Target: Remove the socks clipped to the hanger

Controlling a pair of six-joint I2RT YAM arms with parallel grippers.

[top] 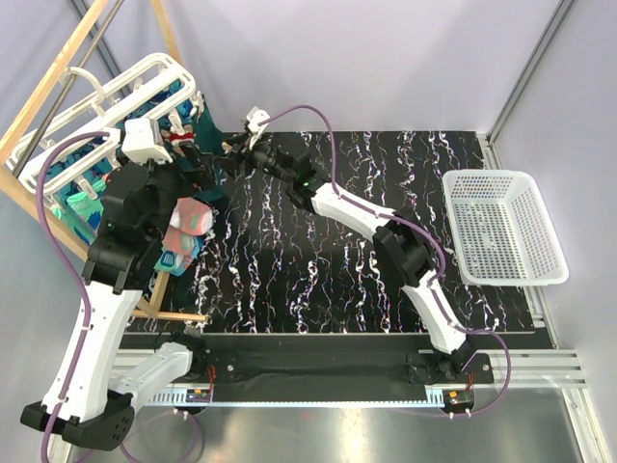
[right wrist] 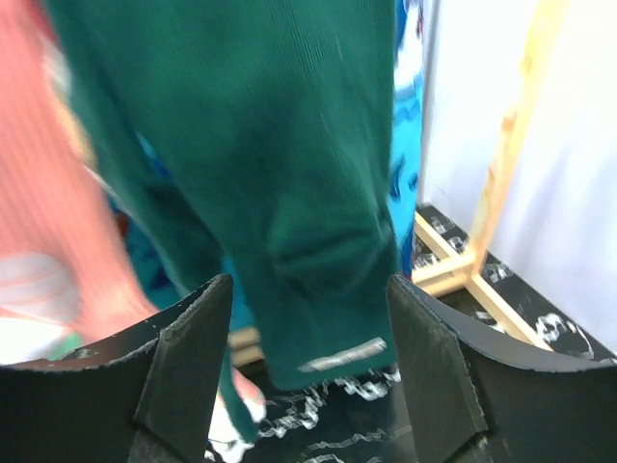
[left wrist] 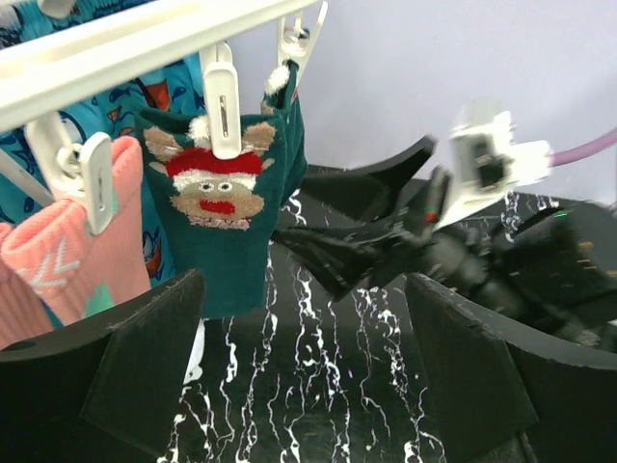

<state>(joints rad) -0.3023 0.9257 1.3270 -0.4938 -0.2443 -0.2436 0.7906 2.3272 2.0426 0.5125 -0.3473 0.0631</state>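
The white hanger (top: 111,101) hangs at the far left, and its bars and clips (left wrist: 222,106) show in the left wrist view. A dark teal sock with a reindeer face (left wrist: 220,217) hangs from a clip, beside a coral-pink sock (left wrist: 67,251) and blue patterned socks (left wrist: 164,87). My right gripper (top: 231,159) is open, and the teal sock's lower end (right wrist: 299,212) hangs between its fingers (right wrist: 183,357) without being pinched. My left gripper (left wrist: 308,376) is open and empty, just below and in front of the teal sock. Pink and mint socks (top: 188,227) show beside the left arm.
A wooden pole frame (top: 48,92) carries the hanger, and its base (right wrist: 482,280) lies on the black marbled table (top: 337,270). A white mesh basket (top: 506,227) stands at the right. The right gripper (left wrist: 357,231) reaches in close to the left fingers.
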